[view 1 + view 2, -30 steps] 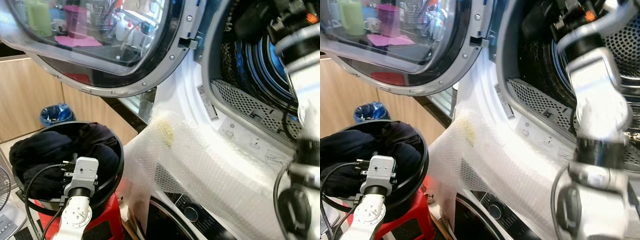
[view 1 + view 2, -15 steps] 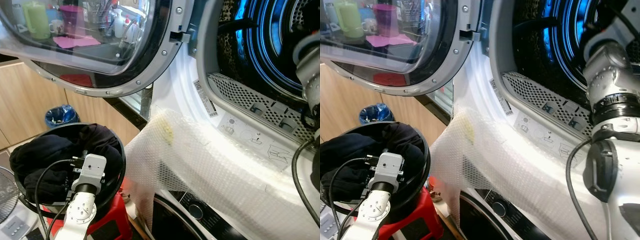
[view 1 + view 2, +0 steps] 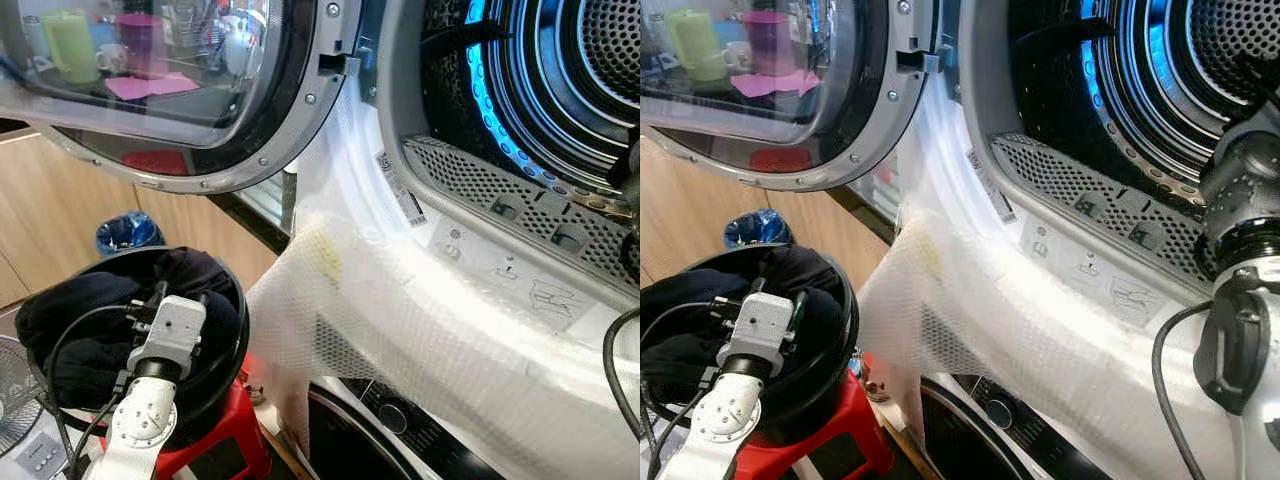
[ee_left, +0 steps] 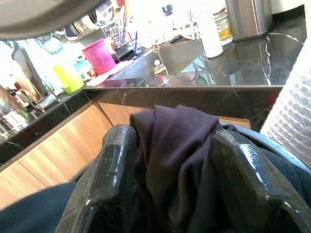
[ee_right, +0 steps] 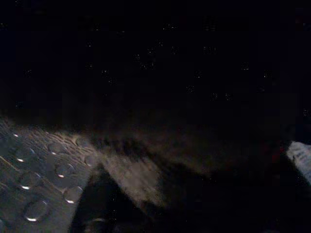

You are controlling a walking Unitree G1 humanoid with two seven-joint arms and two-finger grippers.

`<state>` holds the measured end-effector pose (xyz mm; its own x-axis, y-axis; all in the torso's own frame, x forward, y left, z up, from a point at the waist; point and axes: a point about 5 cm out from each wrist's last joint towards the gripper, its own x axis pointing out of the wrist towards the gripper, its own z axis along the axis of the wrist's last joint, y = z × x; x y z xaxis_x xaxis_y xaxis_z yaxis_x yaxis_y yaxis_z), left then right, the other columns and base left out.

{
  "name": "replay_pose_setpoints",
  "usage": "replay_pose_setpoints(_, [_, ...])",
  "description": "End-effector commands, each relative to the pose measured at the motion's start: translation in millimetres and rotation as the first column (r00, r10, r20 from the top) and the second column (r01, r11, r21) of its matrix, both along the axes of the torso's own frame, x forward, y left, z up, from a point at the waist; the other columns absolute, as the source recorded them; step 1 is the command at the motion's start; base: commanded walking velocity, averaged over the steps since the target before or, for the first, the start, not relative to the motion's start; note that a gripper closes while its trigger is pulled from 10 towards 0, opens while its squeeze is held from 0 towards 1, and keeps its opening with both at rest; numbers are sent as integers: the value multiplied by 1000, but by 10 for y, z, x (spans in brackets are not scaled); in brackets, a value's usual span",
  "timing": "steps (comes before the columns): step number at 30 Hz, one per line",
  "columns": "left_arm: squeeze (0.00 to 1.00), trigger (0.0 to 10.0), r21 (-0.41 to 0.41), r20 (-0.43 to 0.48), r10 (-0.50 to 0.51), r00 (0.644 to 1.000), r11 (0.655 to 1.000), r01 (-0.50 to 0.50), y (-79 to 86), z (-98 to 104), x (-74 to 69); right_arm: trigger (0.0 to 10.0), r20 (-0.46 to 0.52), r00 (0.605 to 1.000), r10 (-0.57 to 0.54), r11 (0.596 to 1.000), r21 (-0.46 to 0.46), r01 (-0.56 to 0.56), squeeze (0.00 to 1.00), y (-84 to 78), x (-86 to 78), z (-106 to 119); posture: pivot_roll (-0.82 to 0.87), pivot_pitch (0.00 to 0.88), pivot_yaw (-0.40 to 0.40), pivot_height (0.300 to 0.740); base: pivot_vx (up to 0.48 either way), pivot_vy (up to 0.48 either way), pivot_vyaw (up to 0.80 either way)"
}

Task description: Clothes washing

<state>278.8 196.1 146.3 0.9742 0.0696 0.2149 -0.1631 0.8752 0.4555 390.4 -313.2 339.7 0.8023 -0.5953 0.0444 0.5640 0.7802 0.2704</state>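
Head views: black basket [image 3: 232, 330] on red stool [image 3: 225, 455], heaped with dark clothes [image 3: 70, 320], left arm's wrist above it; washer door [image 3: 200, 90] swung open overhead; bubble wrap [image 3: 400, 330] draped over washer front below drum [image 3: 560, 80]; blue bin [image 3: 125, 232] by wood cabinets. Left wrist view: left gripper [image 4: 172, 160] fingers apart on either side of a fold of dark clothes; black countertop [image 4: 233, 63] behind. Right wrist view: very dark, dimpled drum wall [image 5: 34, 165]; right gripper's finger state cannot be told.

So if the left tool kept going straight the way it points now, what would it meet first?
The dark clothes: a fold already sits between the left tool and its black fingers, with the black basket beneath. Whether they are pinching it is unclear.
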Motion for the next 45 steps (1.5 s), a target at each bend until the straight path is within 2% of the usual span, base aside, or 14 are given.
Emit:
replay_pose_setpoints(1, [0,10000,4,-19,0,1000,1000,0,6,-8,-31,10000,-9,1000,-29,1000,6,29,1000,-87,-38,-44,385,93,-132,740,0,0,0])
replay_pose_setpoints(12, [0,10000,1,-17,-9,1000,1000,10,-40,47,-13,10000,-17,1000,-18,1000,19,18,1000,-82,-31,-79,383,96,-131,740,0,0,0])
replay_pose_setpoints(18, [0,10000,-12,-32,-6,999,1000,6,-39,33,-17,10000,20,1000,-24,1000,14,24,1000,-106,-54,36,374,100,-128,740,0,0,0])
replay_pose_setpoints(22, [0,10000,-26,-45,-11,999,1000,9,-42,18,-5,10000,38,999,-28,998,-50,30,1000,-101,-70,173,362,100,-122,740,0,0,0])
replay_pose_setpoints(23, [0,10000,-43,-52,-12,999,999,10,-50,5,4,10000,43,999,-11,998,-66,14,878,-75,-60,208,362,100,-122,740,0,0,0])
replay_pose_setpoints(24, [0,10000,-44,-52,-14,999,999,12,-57,6,8,10000,57,998,-9,998,-56,12,333,-72,-62,226,355,101,-120,740,0,0,0])
replay_pose_setpoints(25, [0,10000,-42,-52,-17,998,999,15,-66,9,12,10000,68,998,-10,998,-57,14,0,-73,-66,247,355,101,-120,740,0,0,0])
replay_pose_setpoints(29, [0,10000,-51,-56,-29,998,998,26,-90,10,17,10000,144,990,3,997,-80,9,0,-31,-79,413,347,104,-121,740,0,0,0])
replay_pose_setpoints(34, [0,10000,-64,-83,-40,996,997,35,-111,-23,30,10000,110,994,23,993,-121,-10,0,2,-57,392,333,105,-112,740,0,0,0])
replay_pose_setpoints(35, [0,10000,-65,-85,-52,995,997,47,-135,-24,42,10000,98,995,31,996,-89,-22,0,-7,-49,342,324,100,-117,740,0,0,0])
replay_pose_setpoints(36, [0,10000,-62,-85,-65,994,996,60,-157,-22,51,10000,90,995,30,998,-53,-25,1000,-26,-49,298,320,101,-114,740,0,0,0])
replay_pose_setpoints(40, [0,10000,-65,-104,-75,992,996,69,-174,-38,62,10000,94,995,17,999,40,-21,1000,-47,-63,317,312,102,-118,740,0,0,0])
replay_pose_setpoints(43, [0,10000,-63,-112,-82,990,995,75,-182,-47,60,10000,151,988,28,1000,-15,-26,1000,-13,-106,585,308,104,-116,740,0,0,0])
replay_pose_setpoints(45, [0,10000,-66,-110,-86,990,995,79,-199,-40,63,10000,205,977,51,996,-76,-36,1000,74,-139,842,306,103,-117,740,0,0,0])
